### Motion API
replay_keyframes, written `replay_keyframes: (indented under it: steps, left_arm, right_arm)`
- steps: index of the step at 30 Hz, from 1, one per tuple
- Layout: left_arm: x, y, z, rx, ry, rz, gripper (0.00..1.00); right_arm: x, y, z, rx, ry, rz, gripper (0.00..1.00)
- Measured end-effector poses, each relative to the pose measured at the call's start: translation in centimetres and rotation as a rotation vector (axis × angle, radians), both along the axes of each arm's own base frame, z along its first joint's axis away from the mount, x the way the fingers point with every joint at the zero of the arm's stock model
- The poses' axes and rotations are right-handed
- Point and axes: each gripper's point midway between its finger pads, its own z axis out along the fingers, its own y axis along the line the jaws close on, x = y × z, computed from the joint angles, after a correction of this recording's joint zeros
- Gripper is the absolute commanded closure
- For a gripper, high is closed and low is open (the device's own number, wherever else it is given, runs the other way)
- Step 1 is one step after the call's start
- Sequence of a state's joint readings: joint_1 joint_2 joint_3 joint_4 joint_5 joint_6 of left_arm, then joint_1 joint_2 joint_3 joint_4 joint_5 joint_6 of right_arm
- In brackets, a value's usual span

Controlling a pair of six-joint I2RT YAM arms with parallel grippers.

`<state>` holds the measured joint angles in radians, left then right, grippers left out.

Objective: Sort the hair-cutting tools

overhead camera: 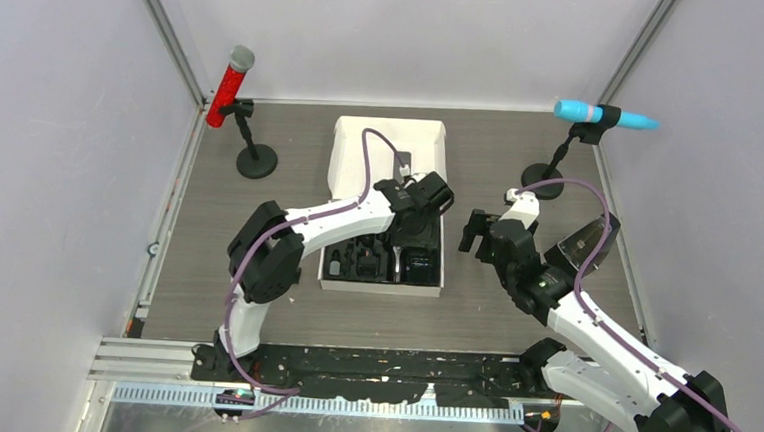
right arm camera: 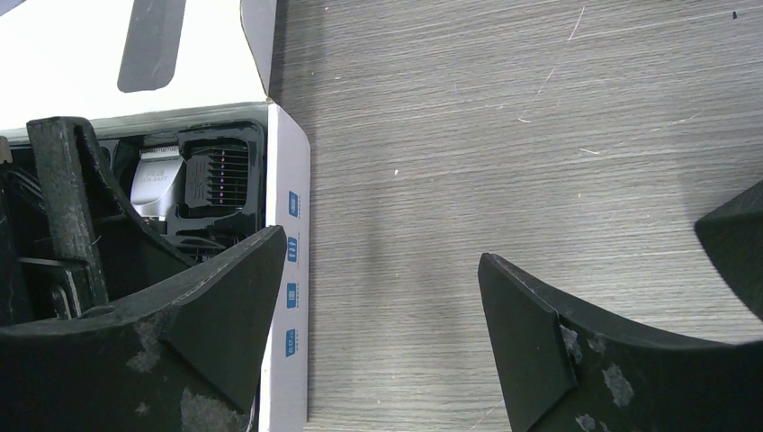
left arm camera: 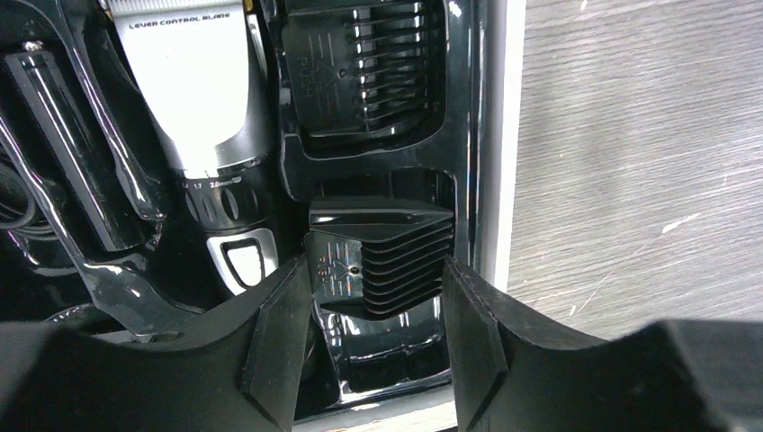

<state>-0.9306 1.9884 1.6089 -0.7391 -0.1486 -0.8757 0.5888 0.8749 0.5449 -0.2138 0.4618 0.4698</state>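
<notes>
The job looks close to done to me. Every hair-cutting piece I can make out but one is sitting in the tray, and I can't spot any of them laid out on the worktop.

In the left wrist view, the clipper (left arm camera: 202, 99) lies in the upper left of the frame, silver blade end up top and black body running down toward the middle. Just to its right, at the top centre, the upper comb (left arm camera: 360, 72) sits snug in its own pocket. Below that, around the middle of the frame, is the lower comb (left arm camera: 382, 256), held above its pocket by the look of it, maybe a bit tilted.

That lower comb is the one in play. The left claw (left arm camera: 371, 306) comes in from the bottom of the frame with a finger on each side of it, roughly half open. The fingers look right up against the comb's sides, and I'd say it's squeezing, not just straddling. The comb looks lifted.

Going outward, the black tray (left arm camera: 468, 135) ends just right of both combs, then there's the rim of the white box (right arm camera: 290, 270), then bare worktop (right arm camera: 540, 135).

The right claw (right arm camera: 382, 252) is spread wide and holding nothing. In its own view the box is off at the left edge of the frame, with only worktop between the fingers, so it's well away from the lower comb.

So the clipper, both combs and whatever else is in there all belong in the tray, and the lower comb is going into its pocket now.
</notes>
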Motion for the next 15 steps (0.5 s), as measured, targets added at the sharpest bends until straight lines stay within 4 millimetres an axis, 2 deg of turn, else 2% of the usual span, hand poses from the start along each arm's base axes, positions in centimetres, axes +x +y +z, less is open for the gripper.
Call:
replay_keyframes:
  steps: [4, 11, 15]
  left_arm:
    - [0.3, -0.3, 0.2, 0.0, -0.011, 0.005, 0.53]
    - [0.4, -0.8, -0.9, 0.016, 0.004, 0.01, 0.52]
    - [0.3, -0.9, -0.8, 0.023, 0.007, 0.009, 0.48]
  right_arm:
    - [0.0, 0.0, 0.0, 0.0, 0.0, 0.001, 0.11]
    - [0.0, 0.1, 0.0, 0.002, 0.0, 0.004, 0.11]
    - [0.0, 0.1, 0.0, 0.003, 0.001, 0.008, 0.11]
